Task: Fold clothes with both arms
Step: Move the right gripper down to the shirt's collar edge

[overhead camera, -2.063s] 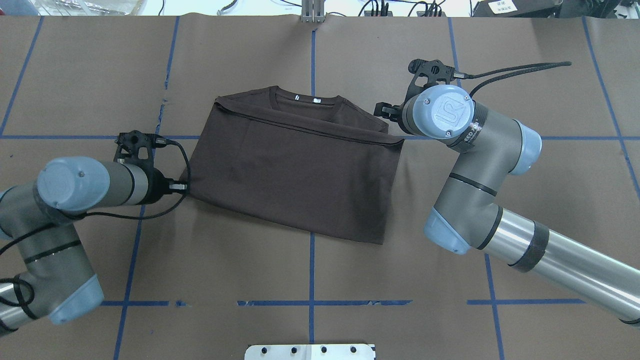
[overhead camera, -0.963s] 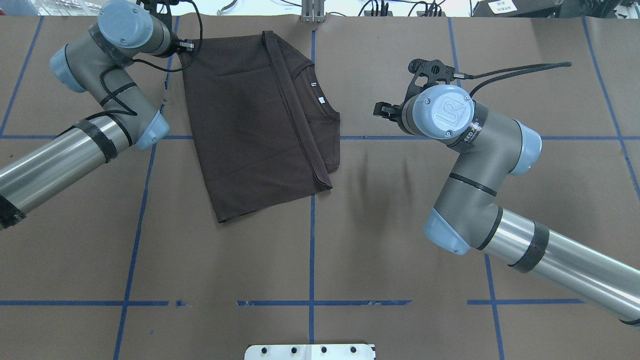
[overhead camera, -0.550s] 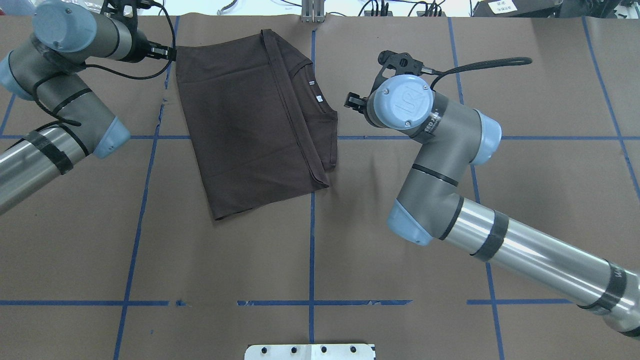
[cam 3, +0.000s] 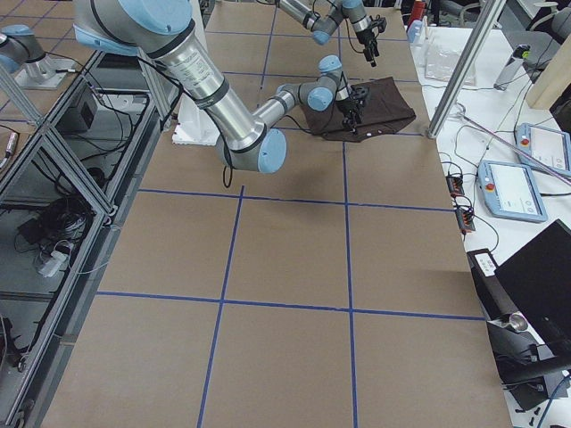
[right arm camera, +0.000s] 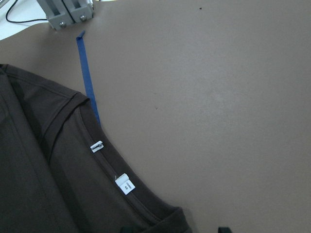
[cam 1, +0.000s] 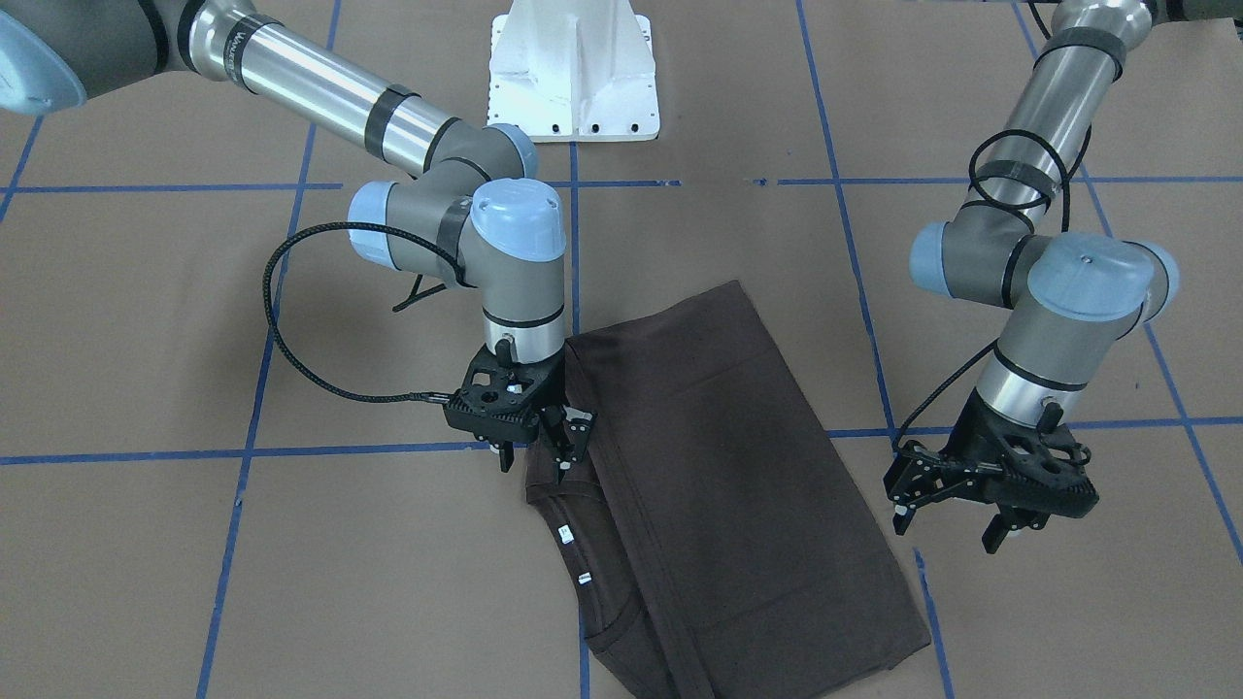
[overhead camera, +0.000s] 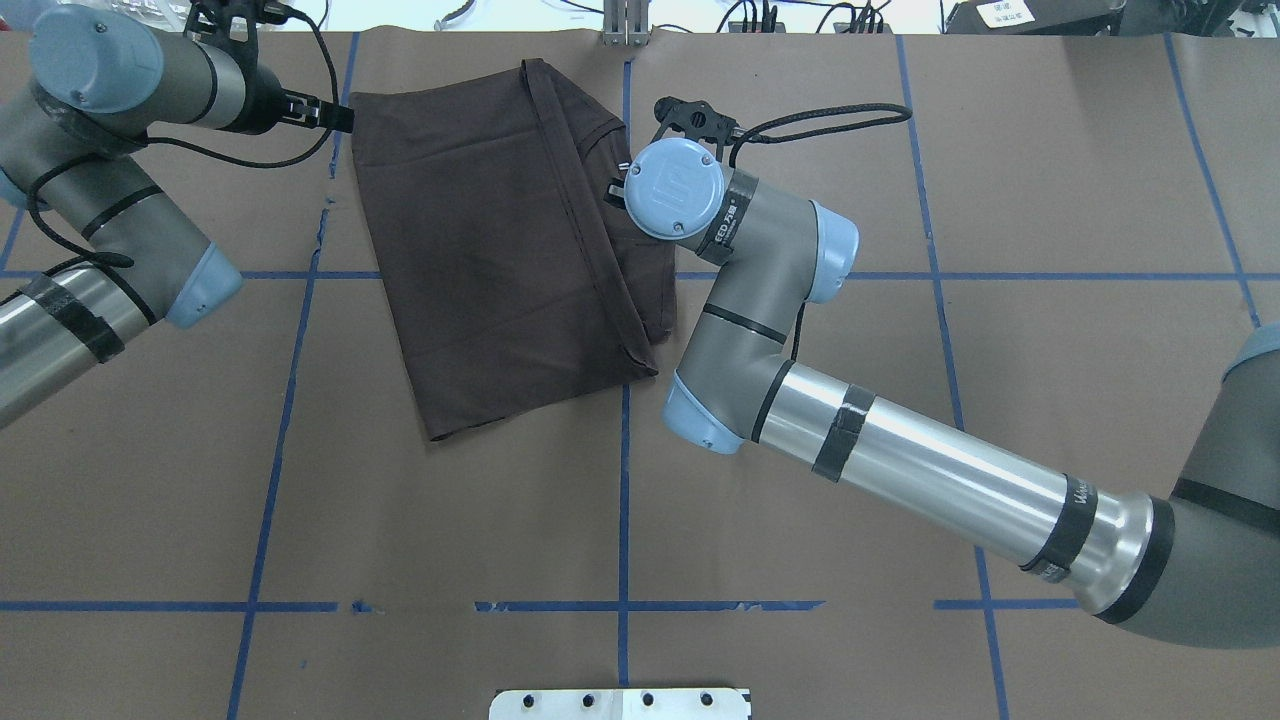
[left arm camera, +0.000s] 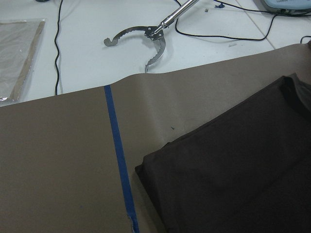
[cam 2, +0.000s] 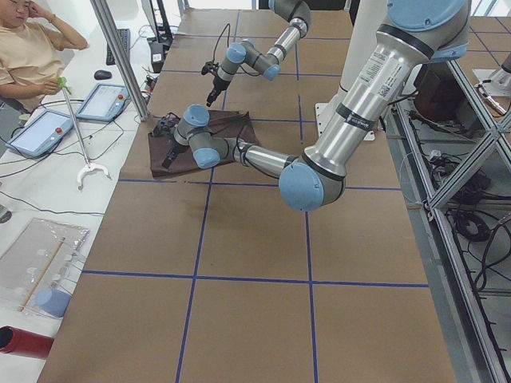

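The dark brown, folded cotton T-shirt (overhead camera: 500, 250) lies flat on the brown paper-covered table (overhead camera: 1050, 180). It sits close to the far edge, mostly on the robot's left of the middle blue tape line (overhead camera: 623, 500). Its ribbed collar, with two small white neck tags (right arm camera: 125, 184), lies along the side nearest that line. The black two-finger right tool (cam 1: 534, 464) hangs over the collar edge, fingers spread and empty. The black left tool (cam 1: 947, 529) hovers near the shirt's far left corner, fingers wide apart, gripping nothing.
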`<move>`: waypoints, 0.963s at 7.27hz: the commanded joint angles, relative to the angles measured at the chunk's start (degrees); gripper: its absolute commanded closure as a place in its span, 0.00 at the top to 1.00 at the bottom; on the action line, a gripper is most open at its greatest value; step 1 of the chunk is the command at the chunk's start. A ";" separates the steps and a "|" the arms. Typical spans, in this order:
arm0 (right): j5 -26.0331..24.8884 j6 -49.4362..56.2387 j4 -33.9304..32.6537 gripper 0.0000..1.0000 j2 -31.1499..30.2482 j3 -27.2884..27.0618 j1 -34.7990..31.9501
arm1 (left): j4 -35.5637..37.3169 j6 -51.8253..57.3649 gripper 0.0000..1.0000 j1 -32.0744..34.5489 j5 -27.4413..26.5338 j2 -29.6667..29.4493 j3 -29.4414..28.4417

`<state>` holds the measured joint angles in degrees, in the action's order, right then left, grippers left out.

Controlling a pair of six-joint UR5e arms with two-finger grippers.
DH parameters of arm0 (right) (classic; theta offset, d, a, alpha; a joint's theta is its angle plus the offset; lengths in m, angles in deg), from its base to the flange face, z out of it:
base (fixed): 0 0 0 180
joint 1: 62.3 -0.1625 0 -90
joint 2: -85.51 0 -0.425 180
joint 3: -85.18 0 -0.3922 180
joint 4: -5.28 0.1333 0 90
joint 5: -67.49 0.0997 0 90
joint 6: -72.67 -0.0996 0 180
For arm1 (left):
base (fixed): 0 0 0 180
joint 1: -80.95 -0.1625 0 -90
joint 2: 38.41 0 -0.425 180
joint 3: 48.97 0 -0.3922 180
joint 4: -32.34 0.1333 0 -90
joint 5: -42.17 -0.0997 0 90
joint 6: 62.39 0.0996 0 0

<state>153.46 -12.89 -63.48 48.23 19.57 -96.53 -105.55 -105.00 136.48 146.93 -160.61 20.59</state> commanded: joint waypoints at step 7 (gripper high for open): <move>-2.47 0.75 1.26 0.57 -0.33 2.33 2.67 | -0.02 -0.02 1.00 -0.24 0.01 0.03 -0.13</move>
<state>151.40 -12.16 -62.11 48.05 21.89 -94.22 -105.57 -105.02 136.27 146.94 -160.58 20.49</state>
